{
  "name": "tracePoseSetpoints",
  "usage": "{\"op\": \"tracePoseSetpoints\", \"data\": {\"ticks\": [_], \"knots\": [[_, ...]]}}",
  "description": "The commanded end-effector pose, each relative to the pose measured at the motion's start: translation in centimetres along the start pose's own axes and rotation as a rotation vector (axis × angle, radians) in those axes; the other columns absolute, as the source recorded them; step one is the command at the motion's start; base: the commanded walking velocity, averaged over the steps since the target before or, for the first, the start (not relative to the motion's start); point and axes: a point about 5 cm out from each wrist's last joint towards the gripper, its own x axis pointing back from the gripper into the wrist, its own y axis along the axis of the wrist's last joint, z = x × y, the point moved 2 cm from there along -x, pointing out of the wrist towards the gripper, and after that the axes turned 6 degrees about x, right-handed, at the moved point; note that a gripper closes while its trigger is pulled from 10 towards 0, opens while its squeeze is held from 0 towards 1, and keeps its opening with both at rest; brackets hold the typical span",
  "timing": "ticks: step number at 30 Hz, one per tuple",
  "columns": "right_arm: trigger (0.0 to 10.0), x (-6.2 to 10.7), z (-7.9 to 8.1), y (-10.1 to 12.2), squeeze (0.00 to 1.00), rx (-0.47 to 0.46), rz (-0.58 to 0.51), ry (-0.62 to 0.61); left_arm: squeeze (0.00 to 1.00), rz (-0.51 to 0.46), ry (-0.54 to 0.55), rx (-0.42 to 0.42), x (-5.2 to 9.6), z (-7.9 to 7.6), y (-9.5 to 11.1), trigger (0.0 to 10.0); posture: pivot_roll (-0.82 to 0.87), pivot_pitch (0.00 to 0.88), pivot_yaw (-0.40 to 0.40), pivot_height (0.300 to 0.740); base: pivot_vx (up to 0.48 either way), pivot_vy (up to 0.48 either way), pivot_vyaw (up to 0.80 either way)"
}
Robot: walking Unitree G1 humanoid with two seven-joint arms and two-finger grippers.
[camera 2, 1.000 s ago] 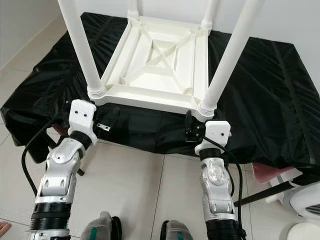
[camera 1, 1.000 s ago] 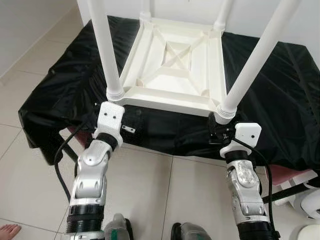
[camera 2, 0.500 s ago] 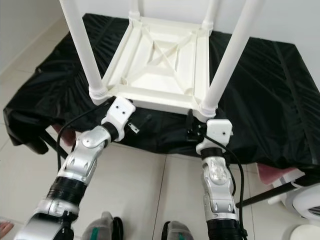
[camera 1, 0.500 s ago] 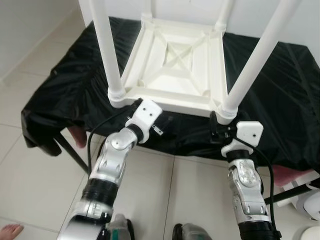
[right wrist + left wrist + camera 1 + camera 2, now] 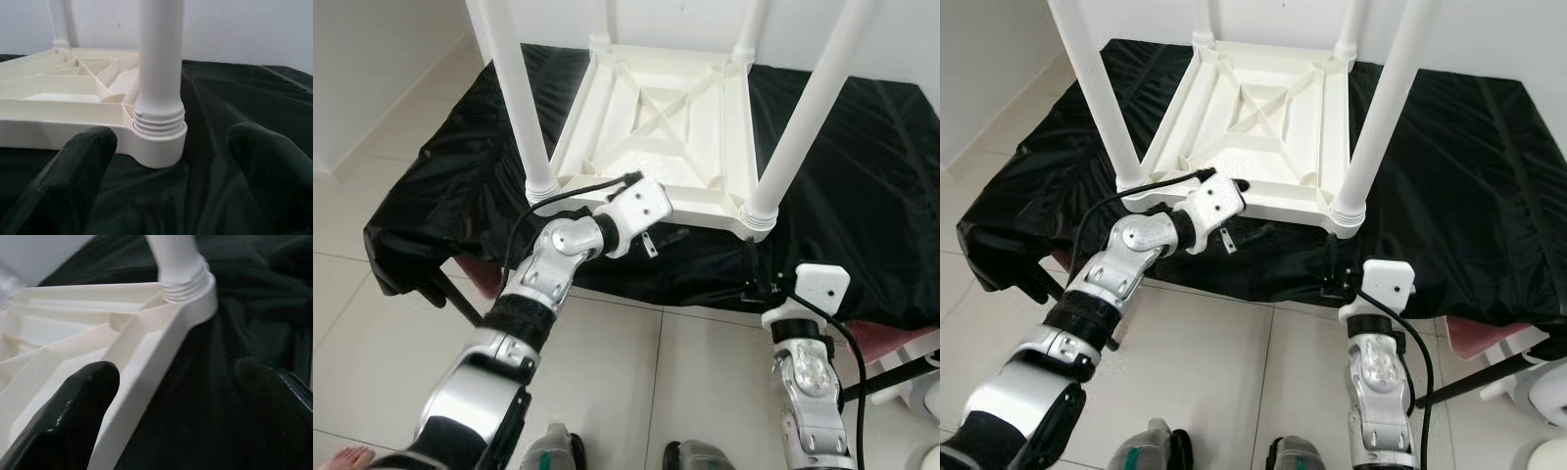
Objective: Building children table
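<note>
No brand, label or writing readable anywhere.

White table (image 5: pixel 656 127) upside down in the upper middle of the head views, top face down on the black sheet (image 5: pixel 862 196) covering the counter, legs pointing up out of the frame. Near left leg (image 5: pixel 519 98) and near right leg (image 5: pixel 803 127) screwed into threaded corner sockets; two far legs at the back corners, cut off by the top edge.

Left gripper (image 5: pixel 166 401) reached in from the lower left to the middle of the frame, at the table's near edge, roughly midway between the two near legs. In the left wrist view, fingers apart: one black finger (image 5: pixel 73 416) over the ribbed underside, the other (image 5: pixel 279 411) out over the black sheet, with the white rim (image 5: pixel 146 377) running between them. Contact with the rim not clear. Corner socket with a leg ahead of the fingers.

Right gripper (image 5: pixel 168 181) low in the right of the frame, just below and in front of the near right corner, apart from the table. In the right wrist view, fingers (image 5: pixel 78 171) spread wide, the near right leg and its socket centred in the gap but further ahead, not between the tips; nothing held.

Pale tiled floor (image 5: pixel 372 323) below and to the left; toes of a person's foot (image 5: pixel 337 458) at the bottom left corner.
</note>
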Motion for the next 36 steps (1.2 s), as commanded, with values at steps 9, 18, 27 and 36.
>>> {"op": "tracePoseSetpoints", "data": {"ticks": [9, 18, 27, 36], "knots": [[10.0, 2.1, 0.5, 0.3, 0.0, -0.029, 0.026, 0.022, 0.0, 0.083, -0.013, -0.024, -0.2, 1.6, -0.8, 10.0, -0.12, 0.119, 0.107, 0.74, 0.0, 0.0, 0.0], [10.0, 2.5, 0.9, 0.5, 0.0, -0.038, 0.027, 0.04, 0.0, 0.107, 0.078, 0.035, 0.6, 4.3, -0.7, 10.0, -0.12, 0.124, 0.107, 0.74, 0.0, 0.0, 0.0], [10.0, 2.6, 1.4, 1.0, 0.0, -0.044, 0.027, 0.061, 0.0, 0.192, 0.17, 0.135, 1.1, 6.2, -1.6, 10.0, -0.12, 0.134, 0.104, 0.74, 0.0, 0.0, 0.0], [10.0, 3.0, 2.0, 1.4, 0.0, -0.064, 0.029, 0.077, 0.0, 0.212, 0.164, 0.164, 0.1, 5.8, -1.5, 10.0, -0.13, 0.147, 0.108, 0.74, 0.0, 0.0, 0.0]]}}
